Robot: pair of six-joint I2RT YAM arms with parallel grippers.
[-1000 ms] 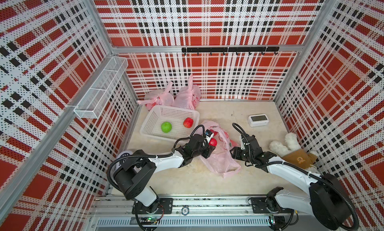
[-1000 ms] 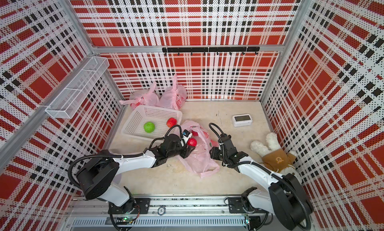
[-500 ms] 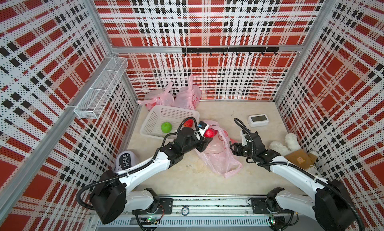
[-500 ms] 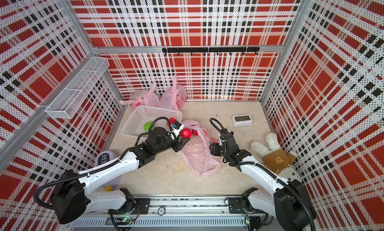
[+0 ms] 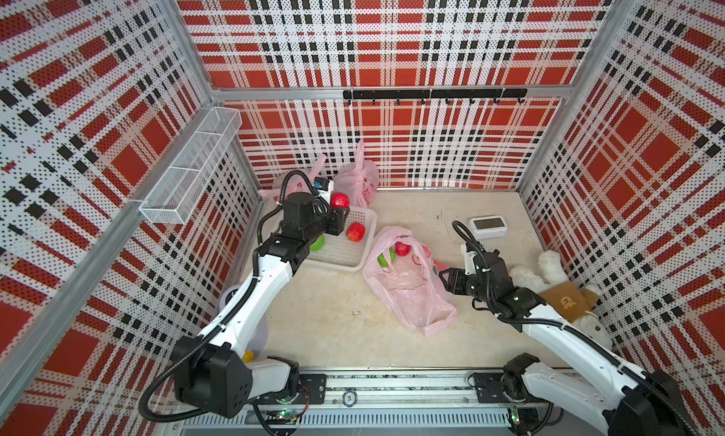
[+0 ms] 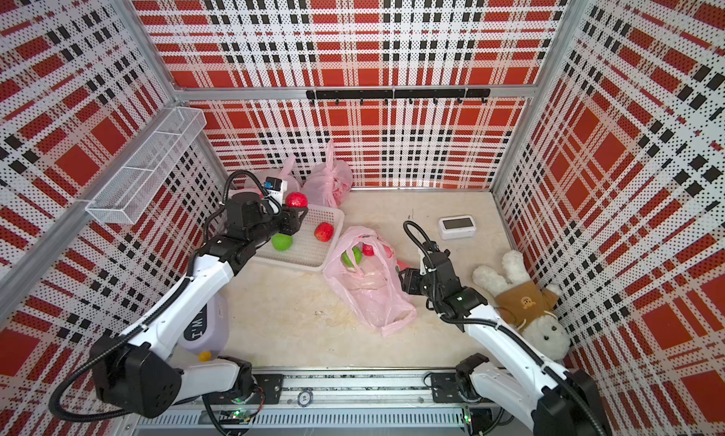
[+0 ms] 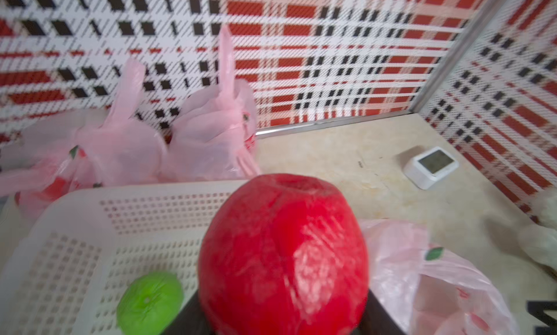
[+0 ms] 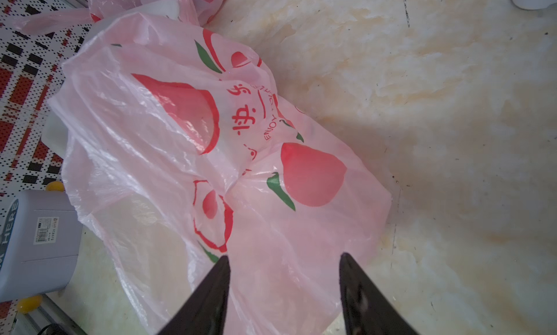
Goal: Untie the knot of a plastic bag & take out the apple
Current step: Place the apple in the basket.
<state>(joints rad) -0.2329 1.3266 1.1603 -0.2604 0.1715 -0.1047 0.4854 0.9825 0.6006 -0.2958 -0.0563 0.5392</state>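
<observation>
1. Left wrist view shows the round glossy red apple (image 7: pixel 283 252) clamped in the left gripper (image 5: pixel 340 212) above the white perforated plastic basket (image 7: pixel 135 190); the step looks like placing it.
2. Next: lower onto a bare patch, then release.
3. That basket holds a green fruit (image 5: pixel 317 243) and a second red fruit (image 5: pixel 355 231).
4. The pink printed plastic bag (image 5: pixel 408 292), untied beside it, contains a small green fruit (image 5: pixel 385 256) and a small red fruit (image 5: pixel 402 248).
5. The right gripper (image 8: pixel 283 256) stands jaws apart at the bag, pinching nothing.

Red apple (image 7: pixel 283 255), lime-green apple (image 7: pixel 149 300) in the white perforated basket (image 5: pixel 341 253), beside the basket a translucent pale pink bag (image 8: pixel 211 143) printed with red fruit, green leaves and red lettering, cream marbled worktop (image 5: pixel 333 316), red, black and white plaid walls (image 5: pixel 392 41).
</observation>
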